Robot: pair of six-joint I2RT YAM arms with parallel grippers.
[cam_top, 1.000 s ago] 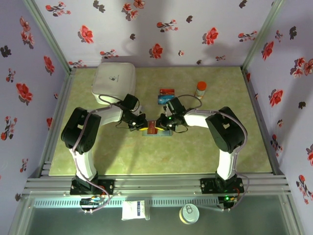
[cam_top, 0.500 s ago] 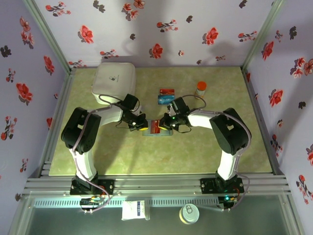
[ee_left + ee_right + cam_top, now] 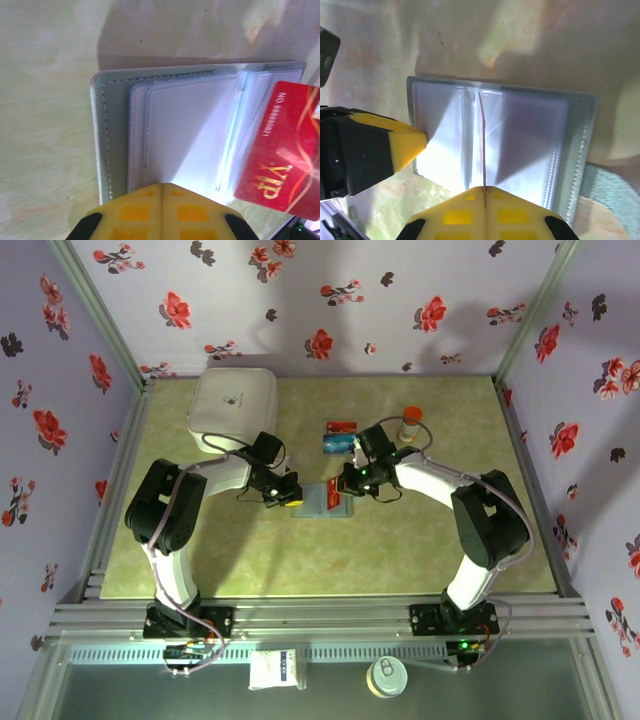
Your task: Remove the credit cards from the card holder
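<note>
Table (image 3: pixel 250 550) with the card holder (image 3: pixel 102 150) lying open flat in its middle, two panels side by side, long axis running left-right between the two arms. Left gripper (image 3: pixel 161 190) is clenched, tip pressed on the holder's left panel; I can't tell if it pinches a sleeve. Right gripper (image 3: pixel 484 192), at the holder's far-right side, is clamped on the red card (image 3: pixel 280 150), so it is the nearer arm. The card stands on edge above the holder's centre fold, long axis along the fold, pointing straight away from the right fingers. Whether its far end is clear of the sleeves is unclear. Likely pull: back along that axis. Beyond the holder's far edge lie a blue card (image 3: pixel 337 443) and another red card (image 3: pixel 342 426), both flat.
</note>
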